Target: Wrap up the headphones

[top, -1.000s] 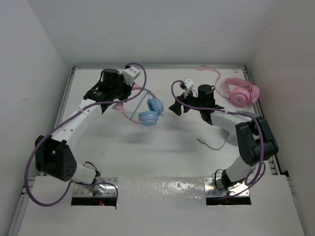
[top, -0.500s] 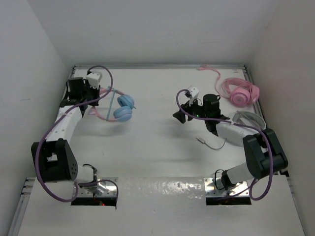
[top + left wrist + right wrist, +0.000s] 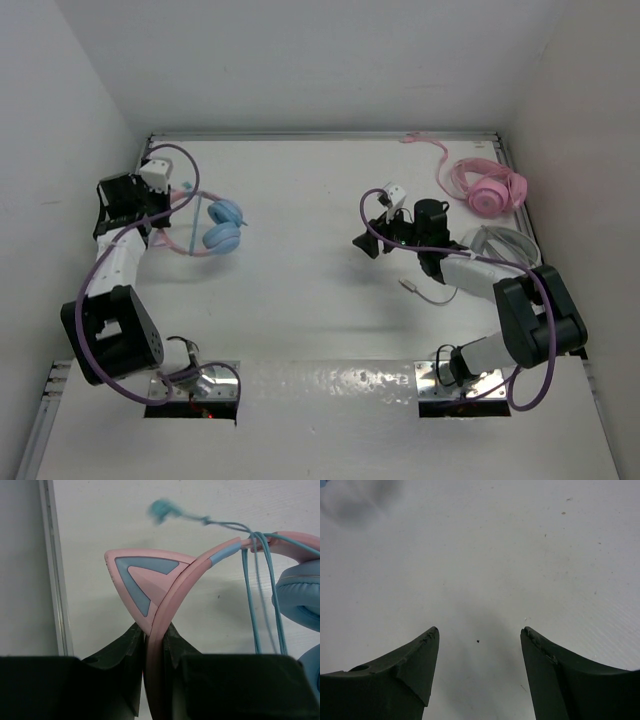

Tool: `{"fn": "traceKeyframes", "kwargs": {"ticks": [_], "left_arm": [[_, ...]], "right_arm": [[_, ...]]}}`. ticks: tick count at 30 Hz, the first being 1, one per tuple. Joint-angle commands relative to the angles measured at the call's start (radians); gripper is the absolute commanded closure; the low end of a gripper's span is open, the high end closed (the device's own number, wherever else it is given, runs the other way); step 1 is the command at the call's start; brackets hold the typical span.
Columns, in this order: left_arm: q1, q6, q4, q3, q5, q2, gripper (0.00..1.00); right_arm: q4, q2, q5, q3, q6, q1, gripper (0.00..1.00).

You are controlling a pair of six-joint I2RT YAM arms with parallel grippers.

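Headphones [image 3: 218, 236] are at the upper left of the overhead frame, close to the left wall, with the blue cups [image 3: 226, 212] turned toward the middle of the tabletop [image 3: 300, 300]. Your left tool [image 3: 153, 642] is pinching the pink headband [image 3: 200, 565] right beside its cat ear [image 3: 140, 580], a finger pressed against each side of the band. You cannot tell from these views whether the cups rest on the tabletop or hang above it.

In the left wrist view the cable [image 3: 260, 595] loops over the band at the upper right and drops in thin blue strands in front of one cup. Its plug [image 3: 162, 510] shows blurred near the top centre.

Your right tool [image 3: 366, 243] is at centre right, spread wide and holding nothing, with bare tabletop under it in its wrist view. The pink set [image 3: 487, 187] lies in the upper right corner. The white-grey set [image 3: 500, 240] lies just below it, partly hidden by your right arm, and its grey lead [image 3: 425, 292] trails toward the centre.
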Motion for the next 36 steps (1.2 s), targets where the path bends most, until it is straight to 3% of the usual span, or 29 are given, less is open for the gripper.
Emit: {"fn": "traceKeyframes", "kwargs": {"ticks": [1, 21, 36], "left_arm": [[-0.006, 0.061, 0.076, 0.021, 0.082, 0.012, 1.0], [-0.006, 0.159, 0.064, 0.14, 0.083, 0.222, 1.0], [-0.005, 0.122, 0.104, 0.258, 0.088, 0.371, 1.0]], "right_arm": [[0.03, -0.031, 0.005, -0.011, -0.006, -0.002, 0.35], [-0.032, -0.025, 0.061, -0.018, -0.022, -0.002, 0.35], [-0.052, 0.02, 0.062, 0.015, -0.029, 0.0, 0.35]]}}
